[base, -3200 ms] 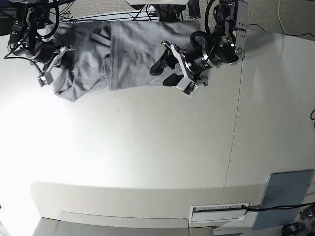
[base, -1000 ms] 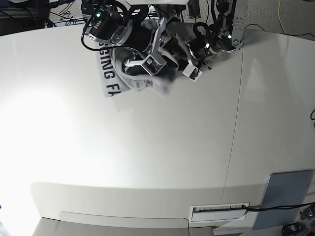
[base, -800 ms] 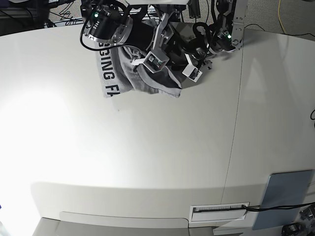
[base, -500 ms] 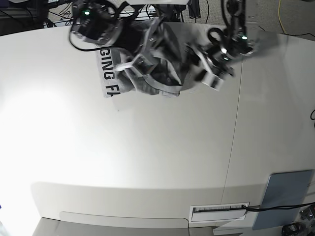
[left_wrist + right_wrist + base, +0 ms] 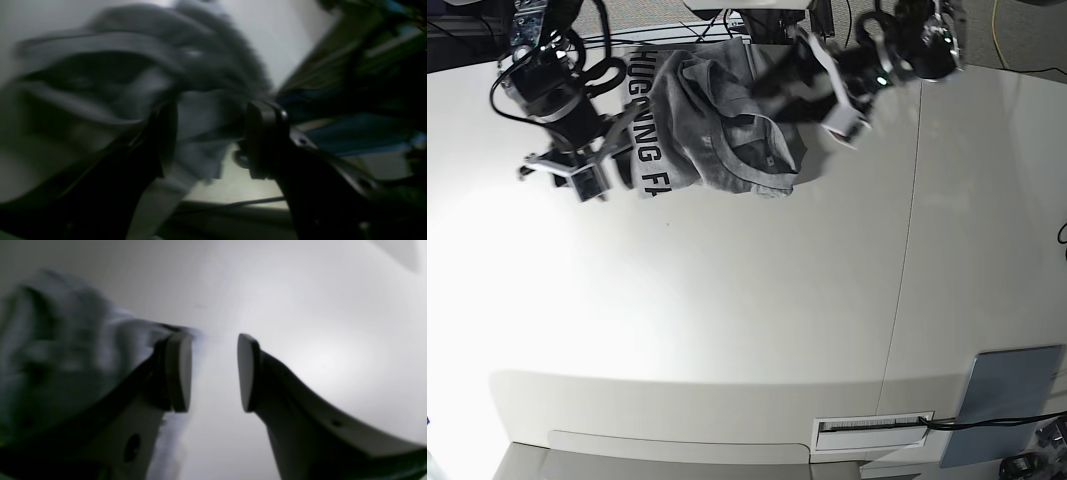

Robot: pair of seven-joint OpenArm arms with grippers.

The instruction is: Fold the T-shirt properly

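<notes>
This looks like a robotics lab or test room rather than anyone's home: a broad white bench [image 5: 727, 330], bare and brightly lit, carries two black robot arms with cameras on their wrists. Beyond the jaws, along the bench's far edge, loose black cables [image 5: 677, 30] trail past a yellow cord [image 5: 997, 35] onto grey carpet. Well apart from the jaws, at the near corner, a grey-blue panel [image 5: 1007, 405] and a white labelled strip [image 5: 872, 428] with a lead plugged in lie flat.

White table [image 5: 727, 330] carries crumpled T-shirt [image 5: 712, 140] at far edge; grey-blue panel [image 5: 1002, 400] at near right corner.
</notes>
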